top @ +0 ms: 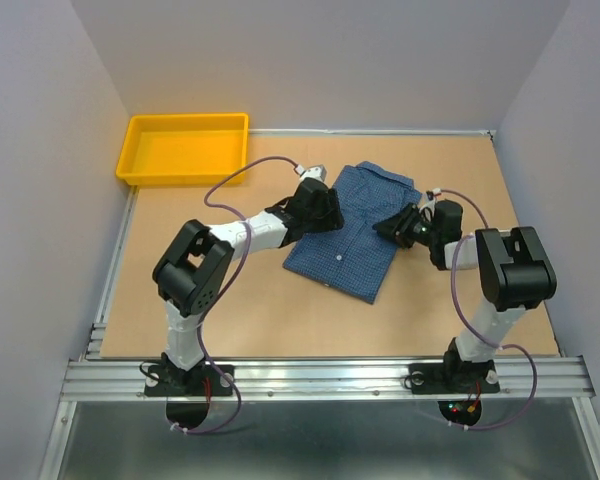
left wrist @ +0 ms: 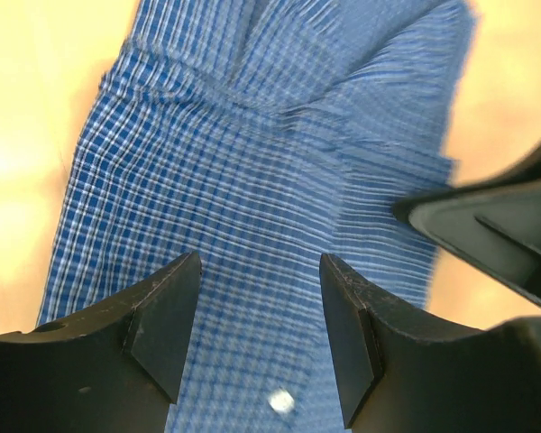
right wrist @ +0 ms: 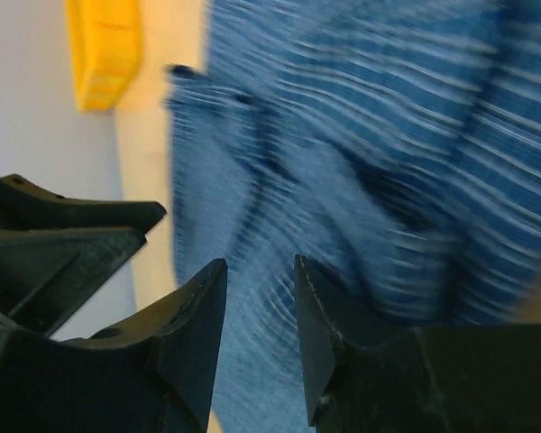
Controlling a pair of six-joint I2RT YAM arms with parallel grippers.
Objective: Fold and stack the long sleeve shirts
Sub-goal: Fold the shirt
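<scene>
Right wrist: motion-blurred shirt (right wrist: 370, 126), collar indistinct

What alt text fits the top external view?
A blue checked shirt lies in a compact rectangle on the brown table, left gripper and right gripper at its opposite sides. A yellow bin sits in the far left corner.

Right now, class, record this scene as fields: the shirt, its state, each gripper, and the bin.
shirt: one blue checked shirt, lying on the table
shirt state: folded compact, collar at the far end
left gripper: open, over the shirt's left side
right gripper: open with a narrower gap, at the shirt's right side
yellow bin: far left corner, apart from the shirt
stack: none visible, only one shirt in view
</scene>
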